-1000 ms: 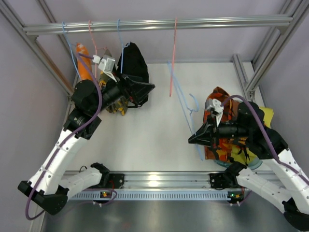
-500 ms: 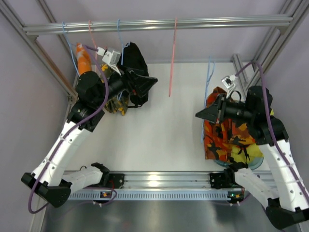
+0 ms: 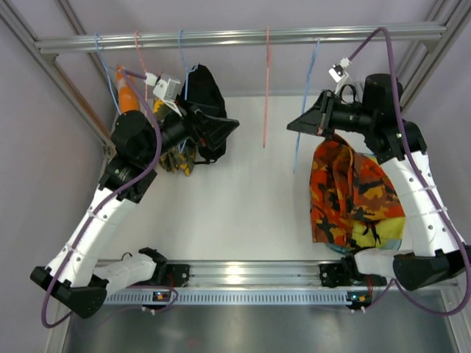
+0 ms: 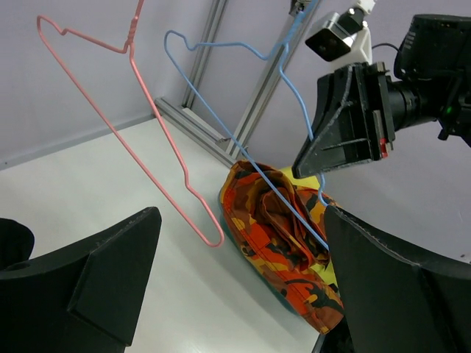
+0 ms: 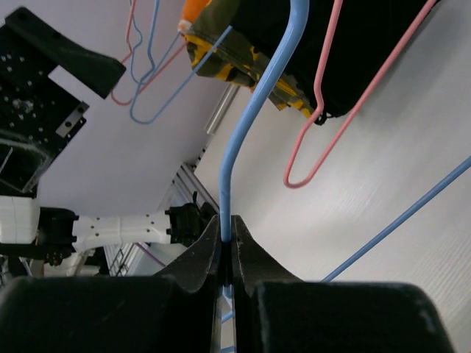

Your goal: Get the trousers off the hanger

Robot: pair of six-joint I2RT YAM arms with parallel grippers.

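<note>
Pinching a blue hanger up near the rail

All three views show the right gripper pressed tight on the blue hanger. From above, the left gripper stands spread wide just beside the black trousers, hanging under the rail. Whether the blue hook sits on it is unclear

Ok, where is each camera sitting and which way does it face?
Top external: overhead behind the robot, looking down at the table; left arm and right arm show.
Left wrist: looks across past its open fingers at the right gripper.
Right wrist: looks along its shut fingers toward the black garment.
All three share the blue hanger the right gripper clamps.
</note>
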